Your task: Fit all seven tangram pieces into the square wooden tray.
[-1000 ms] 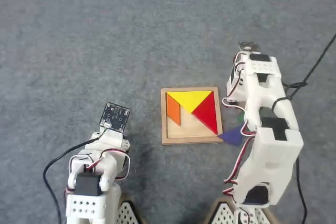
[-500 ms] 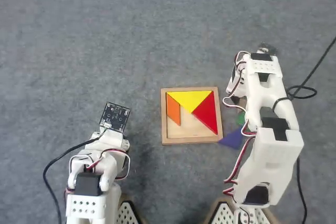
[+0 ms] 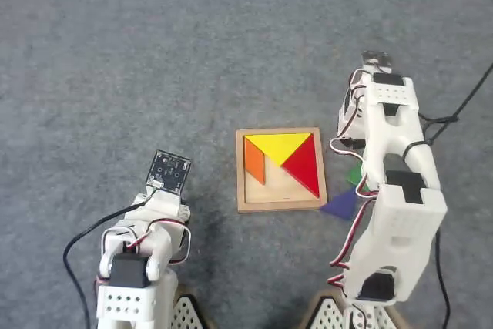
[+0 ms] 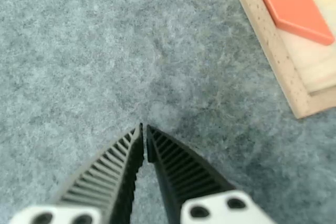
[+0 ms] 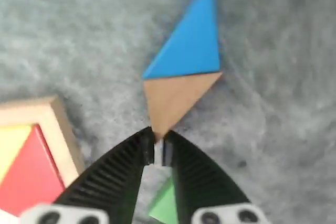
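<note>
Change: right arm (image 3: 389, 113) is shifting outward, away from tray (image 3: 239, 179).
Right gripper (image 5: 156, 137): clenching at brown triangle (image 5: 176, 95) corner.
Left gripper (image 4: 144, 128): idling clenched, empty.
Technique: seating corner deeper before lifting.

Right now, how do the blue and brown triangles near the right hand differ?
Colour: the blue triangle is blue, the brown triangle tan. Position: the brown triangle's corner reaches the right hand; the blue triangle lies beyond it. Both lie flat on the grey mat, touching edge to edge, outside the tray.

Bright, even overhead light casts faint shadows beside the tray (image 3: 279, 206).
</note>
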You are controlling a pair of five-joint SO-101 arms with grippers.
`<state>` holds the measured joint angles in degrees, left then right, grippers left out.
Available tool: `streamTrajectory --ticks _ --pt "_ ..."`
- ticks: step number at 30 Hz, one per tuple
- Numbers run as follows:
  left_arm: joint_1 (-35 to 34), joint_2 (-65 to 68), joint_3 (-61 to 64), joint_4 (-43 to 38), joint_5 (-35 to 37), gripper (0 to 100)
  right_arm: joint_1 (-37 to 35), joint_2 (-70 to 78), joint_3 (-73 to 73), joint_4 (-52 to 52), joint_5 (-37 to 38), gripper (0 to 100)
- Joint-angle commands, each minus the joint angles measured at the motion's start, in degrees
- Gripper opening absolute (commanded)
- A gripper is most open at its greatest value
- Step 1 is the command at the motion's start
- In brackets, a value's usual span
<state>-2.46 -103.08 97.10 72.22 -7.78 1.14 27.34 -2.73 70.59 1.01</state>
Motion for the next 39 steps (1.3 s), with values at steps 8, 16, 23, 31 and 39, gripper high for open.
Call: streamTrajectory --ticks 8,16,23,31,39 --pt "-0.3 -1.4 -0.7 0.3 0.4 1 -0.4 -0.2 -13.5 10.4 3.3 2.5" --pt "-0.3 -1.4 -0.7 0.3 0.4 1 -1.4 2.1 -14.3 5.9 -22.2 24.7" --pt "-0.3 -1.4 -0.7 0.3 0.4 1 -1.8 8.0 -14.3 -2.4 -33.3 30.3" --pt "-0.3 -1.4 -0.7 0.3 0.4 1 -1.3 10.1 -14.3 -4.8 -33.4 30.3" --pt "-0.3 -1.4 -0.7 0.3 0.4 1 -1.3 9.6 -14.3 -1.8 -31.7 9.6"
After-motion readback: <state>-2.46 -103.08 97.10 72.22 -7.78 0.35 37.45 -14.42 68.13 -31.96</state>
